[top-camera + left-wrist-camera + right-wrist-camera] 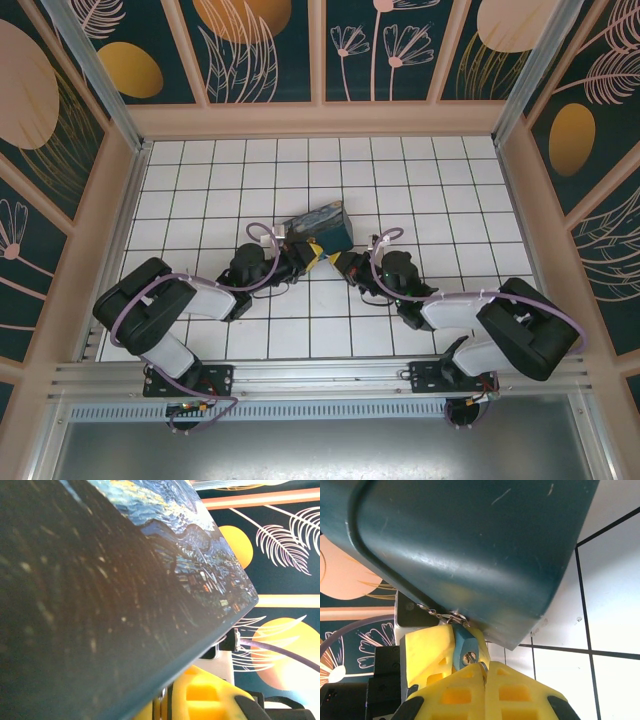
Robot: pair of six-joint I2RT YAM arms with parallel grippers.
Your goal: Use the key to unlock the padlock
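Right gripper (485, 677), blocky yellow jaws pressed together, pinches the thin grey key (482, 666) at the small bluish metal padlock (464, 647), itself clamped in the left gripper (312, 256); left arm (170, 310) and right arm (500, 320) lie low, elbows out, wrists meeting beside the glossy teal box (470, 545)

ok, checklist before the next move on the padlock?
1. padlock gripped: ok, its bluish body is clamped in the left gripper.
2. keyhole exposed: ok, it faces the right wrist camera.
3. key gripped: ok, the right gripper is shut with a grey sliver at its tips.
4. key in line with keyhole: cannot tell; the sliver sits just lower right of it and its angle is hidden.
5. room to work: not ok, the box crowds close over the padlock, with a chain at its edge.
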